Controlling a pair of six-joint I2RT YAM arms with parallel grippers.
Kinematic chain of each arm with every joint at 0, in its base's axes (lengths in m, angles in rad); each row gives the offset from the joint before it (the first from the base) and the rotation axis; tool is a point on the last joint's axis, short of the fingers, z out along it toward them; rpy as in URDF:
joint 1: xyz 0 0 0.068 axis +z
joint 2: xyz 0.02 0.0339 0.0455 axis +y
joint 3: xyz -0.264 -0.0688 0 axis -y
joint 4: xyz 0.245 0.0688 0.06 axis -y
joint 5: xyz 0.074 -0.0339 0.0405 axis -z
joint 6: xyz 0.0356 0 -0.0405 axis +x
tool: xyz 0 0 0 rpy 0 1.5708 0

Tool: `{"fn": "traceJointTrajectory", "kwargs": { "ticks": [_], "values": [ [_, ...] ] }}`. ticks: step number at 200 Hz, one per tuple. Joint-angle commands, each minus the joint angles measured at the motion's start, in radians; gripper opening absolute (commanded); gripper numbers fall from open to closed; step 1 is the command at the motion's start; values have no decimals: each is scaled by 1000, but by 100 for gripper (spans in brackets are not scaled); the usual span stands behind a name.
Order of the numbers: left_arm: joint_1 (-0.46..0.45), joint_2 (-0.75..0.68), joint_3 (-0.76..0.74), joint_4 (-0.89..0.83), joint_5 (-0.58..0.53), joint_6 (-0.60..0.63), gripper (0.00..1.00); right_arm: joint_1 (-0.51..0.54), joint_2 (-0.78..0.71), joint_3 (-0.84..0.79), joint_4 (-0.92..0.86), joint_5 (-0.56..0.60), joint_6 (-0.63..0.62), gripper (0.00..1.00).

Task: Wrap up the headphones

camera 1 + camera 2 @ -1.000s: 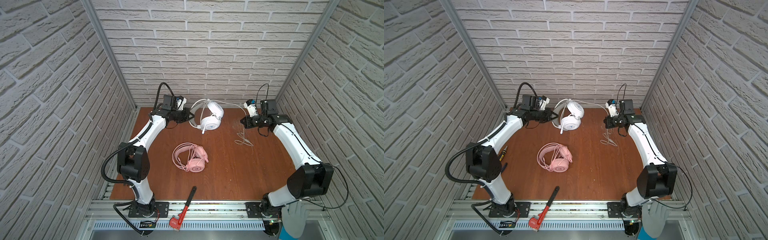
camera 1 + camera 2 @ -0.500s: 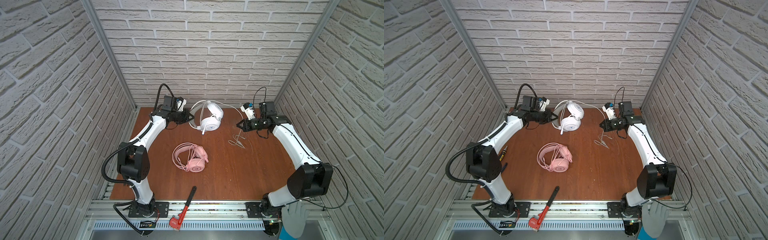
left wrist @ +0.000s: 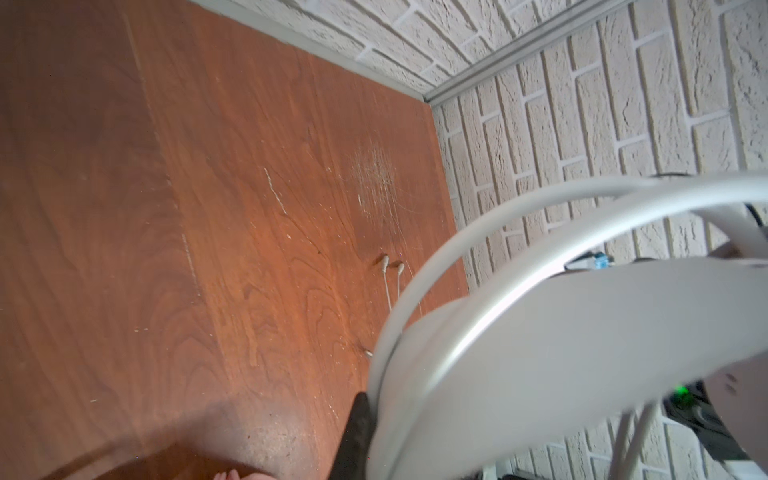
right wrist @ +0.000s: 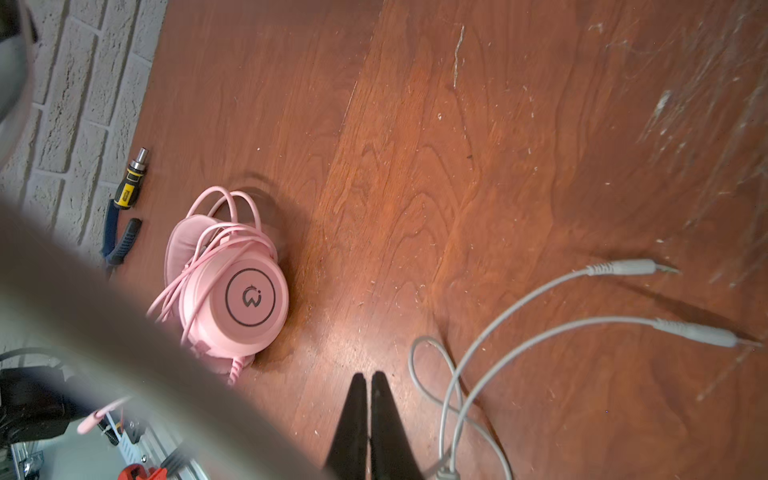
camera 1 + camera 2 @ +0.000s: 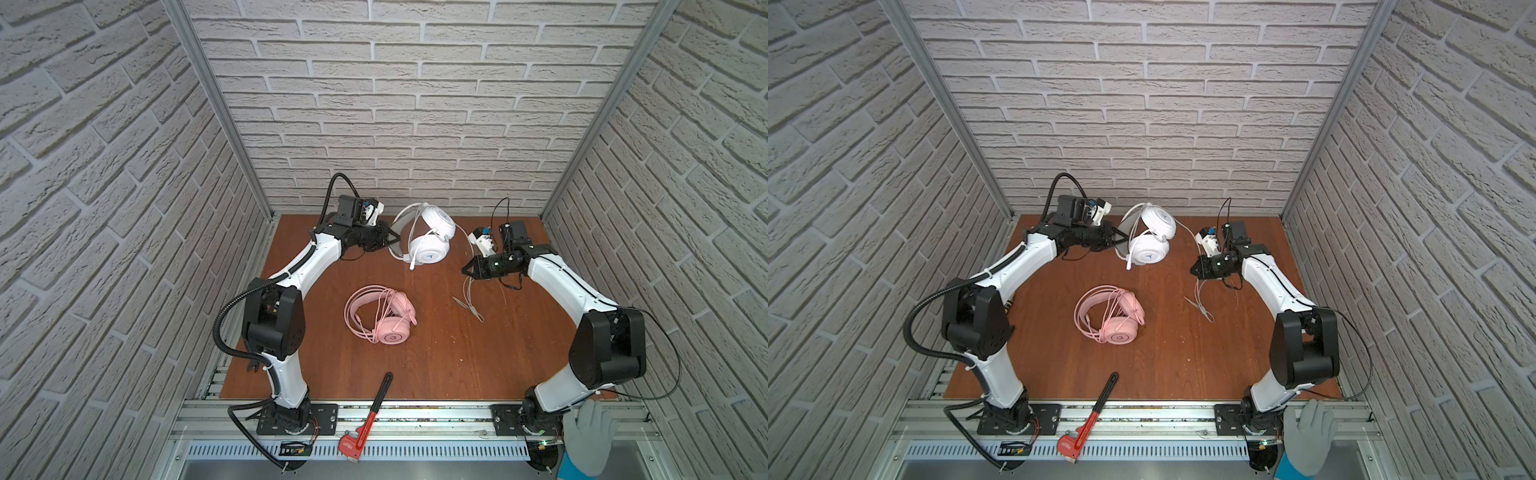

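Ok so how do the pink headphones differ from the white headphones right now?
The pink headphones lie untouched in the middle of the table; the white headphones hang in the air over the back, their headband in the shut jaws of the left gripper. The pink cable is wound around its headset; the white cable runs through the air to the shut right gripper, which holds it. Both are corded over-ear headsets.

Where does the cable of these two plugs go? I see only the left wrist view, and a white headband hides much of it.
Observer: Up to the right tool, which is shut on the white cable.
Operator: Is another headset there?
Observer: Yes, the pink headset lies in the middle of the table, its cable looped over it.
Operator: Anything else?
Observer: A red pipe wrench lies across the table's front edge.
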Motion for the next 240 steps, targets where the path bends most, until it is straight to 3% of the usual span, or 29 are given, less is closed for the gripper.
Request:
{"fn": "traceJointTrajectory", "kwargs": {
  "ticks": [1, 111, 194, 240],
  "values": [
    [-35, 6, 72, 53, 81, -8, 0, 25, 24, -39, 154, 14, 89, 6],
    [-61, -9, 125, 71, 94, -53, 0, 81, 130, -205, 436, 44, 203, 15],
    [-60, -29, 248, 45, 59, -75, 0, 109, 126, -285, 458, 76, 201, 15],
    [-41, -40, 219, 124, -17, -155, 0, 118, 101, -328, 455, 71, 185, 15]
  ]
}}
